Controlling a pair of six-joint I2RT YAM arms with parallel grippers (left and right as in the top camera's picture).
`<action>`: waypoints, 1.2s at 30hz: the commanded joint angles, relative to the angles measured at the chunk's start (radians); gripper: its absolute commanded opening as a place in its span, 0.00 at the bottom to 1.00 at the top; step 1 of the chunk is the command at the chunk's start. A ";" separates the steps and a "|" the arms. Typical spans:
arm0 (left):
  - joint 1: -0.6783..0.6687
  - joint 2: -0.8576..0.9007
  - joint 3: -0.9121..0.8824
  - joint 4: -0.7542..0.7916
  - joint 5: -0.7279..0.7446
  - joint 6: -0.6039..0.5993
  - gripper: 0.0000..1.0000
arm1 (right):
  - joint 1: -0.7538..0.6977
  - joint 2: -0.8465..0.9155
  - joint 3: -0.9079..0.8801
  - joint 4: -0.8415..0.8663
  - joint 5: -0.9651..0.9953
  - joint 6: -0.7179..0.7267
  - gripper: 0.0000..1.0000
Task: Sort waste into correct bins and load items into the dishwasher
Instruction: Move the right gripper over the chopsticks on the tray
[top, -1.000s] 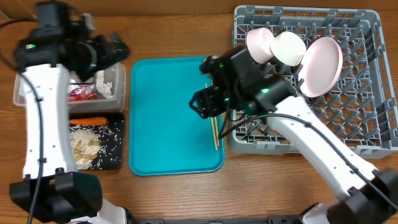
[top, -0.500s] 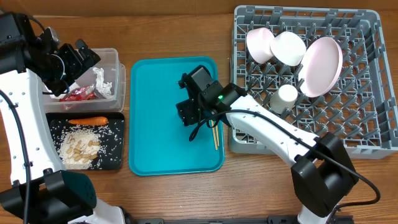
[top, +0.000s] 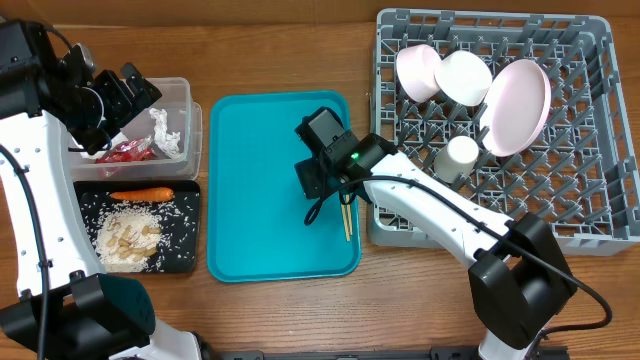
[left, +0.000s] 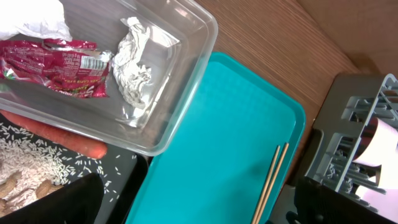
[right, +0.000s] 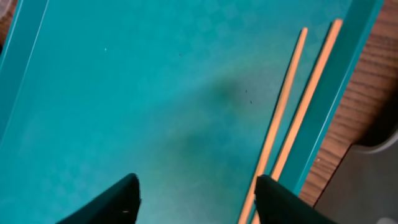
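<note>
Teal plastic fills the middle of the bench: the serving tray holds the pair of wooden chopsticks, which lie side by side close along the rim nearest the grey dish rack. The right end effector hangs low over that tray. Its fingers are parted to a middling width with only bare teal between them, so it grips nothing. From its own camera, the near ends of the chopsticks run down just beside one finger; whether they touch I cannot tell.

Over at the far left, the left end effector is spread wide and empty above the clear tub. Inside the tub lie the red snack wrapper, the crumpled silver foil and a bit of white tissue. Next to the tub sits the black tray, carrying the carrot piece and a heap of rice and beige scraps.

The rack already holds two white bowls, a plate leaning on edge, and a small cup.
</note>
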 joint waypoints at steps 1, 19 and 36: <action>-0.002 -0.020 0.022 0.001 -0.006 -0.014 1.00 | 0.001 -0.006 -0.003 0.007 0.014 0.003 0.60; -0.002 -0.020 0.022 0.001 -0.006 -0.014 1.00 | 0.000 0.056 -0.004 0.005 0.006 -0.024 0.91; -0.002 -0.020 0.022 0.001 -0.006 -0.014 1.00 | -0.013 0.077 -0.005 -0.008 0.058 0.016 0.32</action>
